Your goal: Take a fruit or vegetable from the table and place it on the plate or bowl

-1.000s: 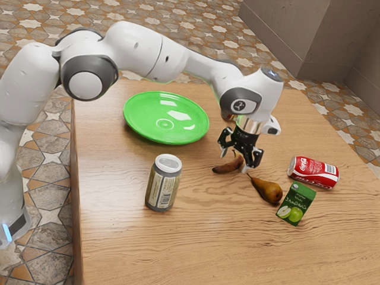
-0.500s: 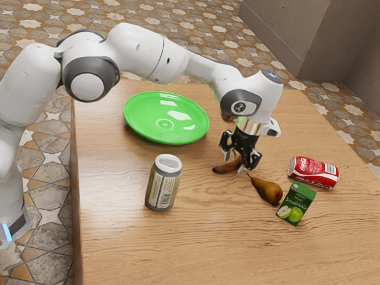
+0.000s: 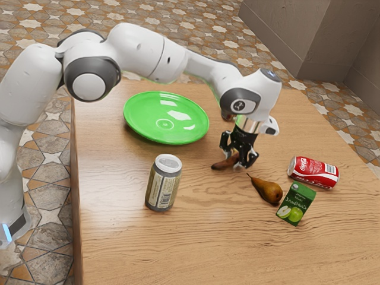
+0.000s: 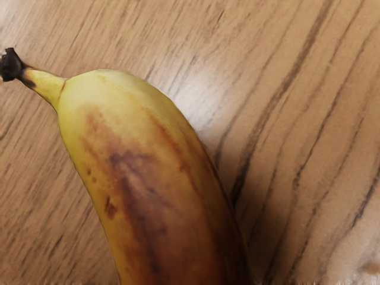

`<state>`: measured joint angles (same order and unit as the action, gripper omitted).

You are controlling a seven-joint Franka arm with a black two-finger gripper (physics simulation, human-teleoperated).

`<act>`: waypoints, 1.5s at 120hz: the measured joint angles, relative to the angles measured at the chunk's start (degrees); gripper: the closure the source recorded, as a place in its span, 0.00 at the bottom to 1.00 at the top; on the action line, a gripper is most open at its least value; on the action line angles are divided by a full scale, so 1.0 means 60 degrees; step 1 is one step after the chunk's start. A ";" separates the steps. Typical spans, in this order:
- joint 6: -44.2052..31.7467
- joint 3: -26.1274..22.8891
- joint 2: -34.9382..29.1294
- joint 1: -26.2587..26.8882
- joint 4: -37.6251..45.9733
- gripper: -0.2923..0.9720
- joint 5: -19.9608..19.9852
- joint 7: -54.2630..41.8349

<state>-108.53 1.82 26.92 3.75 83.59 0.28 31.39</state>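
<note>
Exterior view showed the gripper [image 3: 239, 161], wider 1 second earlier, clamped on the browning banana [image 3: 222, 165], which seemed barely raised off the table [image 3: 196, 237], short of the green plate [image 3: 145, 122]: lift apparently begun.

**Arm reaching from upper left, gripper clamped near frame centre**

The white arm [image 3: 178, 59] enters at the left edge of the exterior view. Its base column stands at the lower left, and a large grey-capped joint sits at the upper left. From there the forearm slopes down toward the centre right. The wrist bends sharply, so the hand points almost straight down. The black gripper [image 3: 239, 160] hangs just right of the frame's centre, its two fingers drawn close together and pressing the banana [image 3: 224, 164] from both sides.
</note>
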 joint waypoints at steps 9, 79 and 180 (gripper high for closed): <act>0.0031 0.0013 -0.0051 0.0015 -0.0030 0.66 -0.0006 -0.0022; 0.1422 0.3586 -0.1817 0.0031 0.0100 0.70 0.0041 -0.0415; 0.1502 0.4324 -0.4152 0.0596 0.3274 0.51 -0.0317 -0.0929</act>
<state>-99.52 27.77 2.01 7.32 103.23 -1.62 25.81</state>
